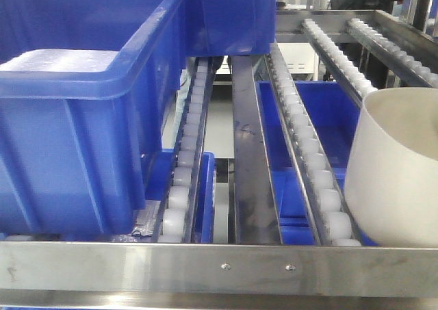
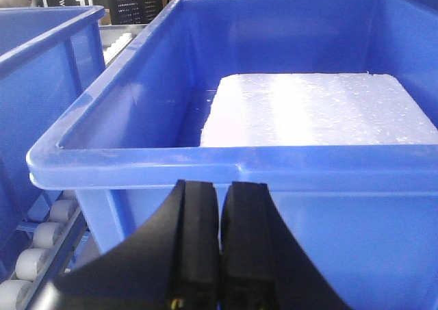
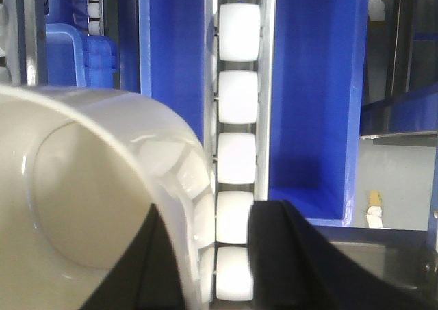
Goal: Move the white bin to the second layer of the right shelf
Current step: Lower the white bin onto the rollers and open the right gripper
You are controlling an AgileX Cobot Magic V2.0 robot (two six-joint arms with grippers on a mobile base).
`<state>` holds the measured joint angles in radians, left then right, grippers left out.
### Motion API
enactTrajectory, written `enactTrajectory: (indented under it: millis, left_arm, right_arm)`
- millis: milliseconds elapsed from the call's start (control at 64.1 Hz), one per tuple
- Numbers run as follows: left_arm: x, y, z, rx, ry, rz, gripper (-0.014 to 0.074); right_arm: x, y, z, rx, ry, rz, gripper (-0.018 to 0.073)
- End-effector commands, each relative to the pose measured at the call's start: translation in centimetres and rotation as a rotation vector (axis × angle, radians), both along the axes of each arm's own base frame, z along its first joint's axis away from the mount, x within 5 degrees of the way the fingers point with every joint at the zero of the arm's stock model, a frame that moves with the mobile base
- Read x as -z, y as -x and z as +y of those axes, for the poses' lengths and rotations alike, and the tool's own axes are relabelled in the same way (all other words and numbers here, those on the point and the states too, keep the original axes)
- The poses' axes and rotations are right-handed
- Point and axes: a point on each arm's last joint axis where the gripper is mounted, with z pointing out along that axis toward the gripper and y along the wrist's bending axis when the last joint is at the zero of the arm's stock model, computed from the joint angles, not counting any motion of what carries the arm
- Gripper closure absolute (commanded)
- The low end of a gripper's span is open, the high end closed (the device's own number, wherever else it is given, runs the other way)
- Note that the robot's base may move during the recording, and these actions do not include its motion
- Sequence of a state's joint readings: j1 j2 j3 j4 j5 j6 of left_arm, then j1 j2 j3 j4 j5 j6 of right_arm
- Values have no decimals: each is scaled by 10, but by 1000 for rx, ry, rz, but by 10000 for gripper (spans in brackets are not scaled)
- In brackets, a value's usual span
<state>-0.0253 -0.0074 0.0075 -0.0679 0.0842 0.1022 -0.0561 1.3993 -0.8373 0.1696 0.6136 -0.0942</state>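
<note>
Two blue crates headed the list, largest first: the near blue crate [image 1: 75, 111] sat on the left roller tracks and held a white foam slab [image 2: 318, 111]; a second blue crate [image 1: 229, 16] stood behind it.

Next, the right shelf second layer [image 1: 219, 267], steel front bar with two screws, roller tracks [image 1: 308, 152] running away from me, more blue bins showing below between the rails.

Next, the white bin [image 1: 397, 170], at the right edge of the front view, upright, its base over the near end of the right-hand track just behind the front bar. I could not tell whether it rested fully on the rollers or hung just above them.

Then my right claw [image 3: 209, 255], fingers [image 3: 294, 255] straddling the bin's wall, one inside the mouth and one outside, closed on the rim.

Smallest, my left claw [image 2: 220, 241], fingers pressed together on nothing, close before the near crate's wall.

Status, as I judged it: carry largely done, bin at the target level. Left to do: settle it on the rollers, let go, draw the right arm back.
</note>
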Motion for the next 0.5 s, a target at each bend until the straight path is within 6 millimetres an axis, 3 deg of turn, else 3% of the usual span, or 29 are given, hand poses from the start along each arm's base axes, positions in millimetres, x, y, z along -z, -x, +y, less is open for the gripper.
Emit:
enactTrajectory:
  millis: [0, 484]
  left_arm:
    - [4, 0, 0, -1, 11, -60, 512]
    - [4, 0, 0, -1, 11, -60, 512]
  right_arm:
    - [-23, -1, -1, 16, -5, -111, 207]
    - [-69, 47, 5, -12, -21, -169, 198]
